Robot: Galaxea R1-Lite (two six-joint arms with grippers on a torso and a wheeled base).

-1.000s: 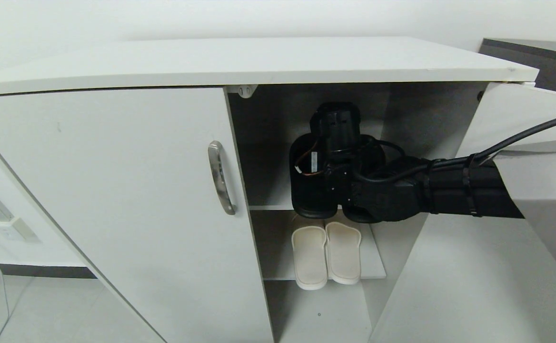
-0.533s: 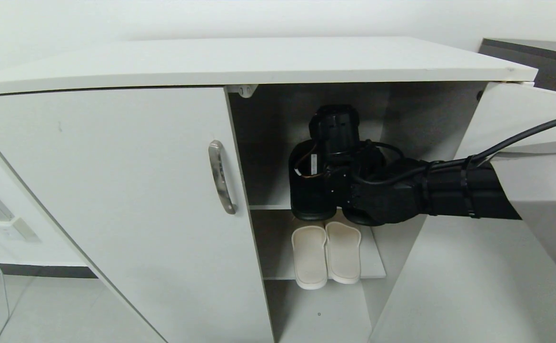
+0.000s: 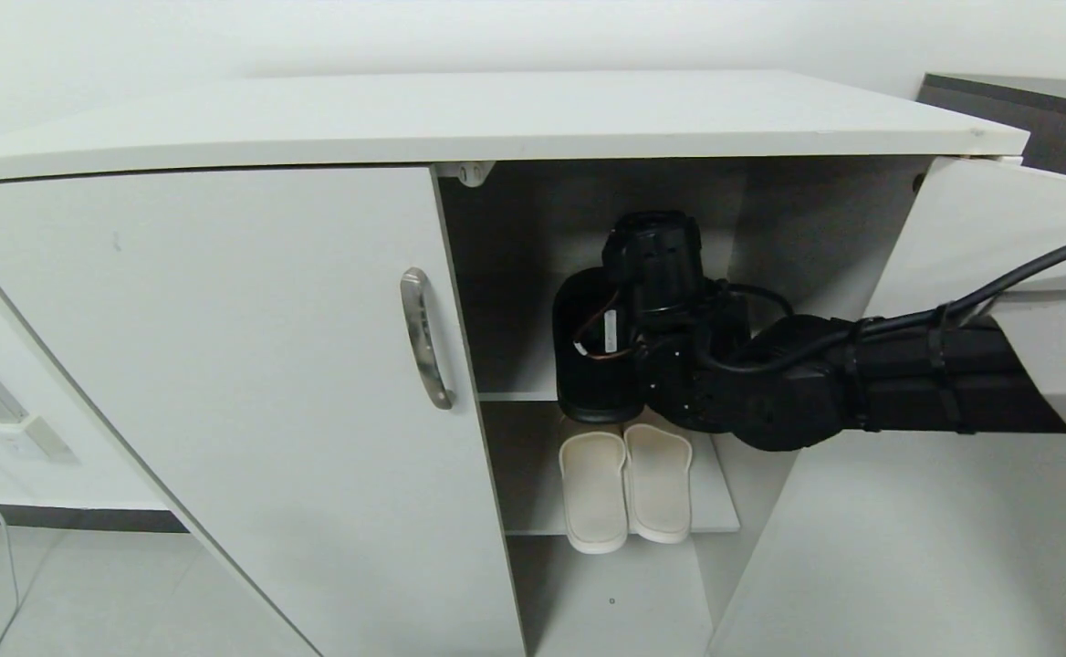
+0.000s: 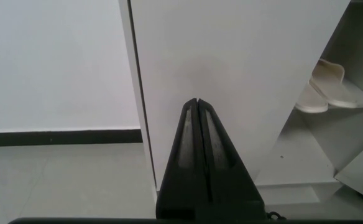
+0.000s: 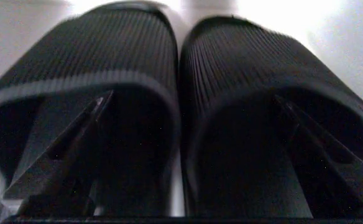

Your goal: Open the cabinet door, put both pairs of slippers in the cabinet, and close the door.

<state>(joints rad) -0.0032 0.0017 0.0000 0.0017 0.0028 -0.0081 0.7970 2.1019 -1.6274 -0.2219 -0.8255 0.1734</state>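
Observation:
A pair of black slippers [image 3: 588, 365] [image 5: 231, 81] stands side by side on the upper shelf of the white cabinet [image 3: 496, 114]. My right gripper [image 5: 191, 99] is inside the cabinet just behind their heels, open, one finger [image 5: 76, 143] over each slipper's opening. A pair of white slippers [image 3: 624, 484] [image 4: 321, 87] lies on the shelf below. The right door [image 3: 980, 228] is swung open. My left gripper [image 4: 197, 106] is shut, low in front of the closed left door [image 4: 231, 56], holding nothing.
The closed left door [image 3: 223, 365] carries a metal handle [image 3: 423, 338]. The right arm [image 3: 862, 383] passes through the open doorway close to the open door. A wall socket with a cable [image 3: 13, 438] sits at the far left. Bare floor lies below.
My right gripper has opened and has barely moved, still at the upper shelf. The black slippers stay on the shelf. The left gripper has stayed shut and has not moved.

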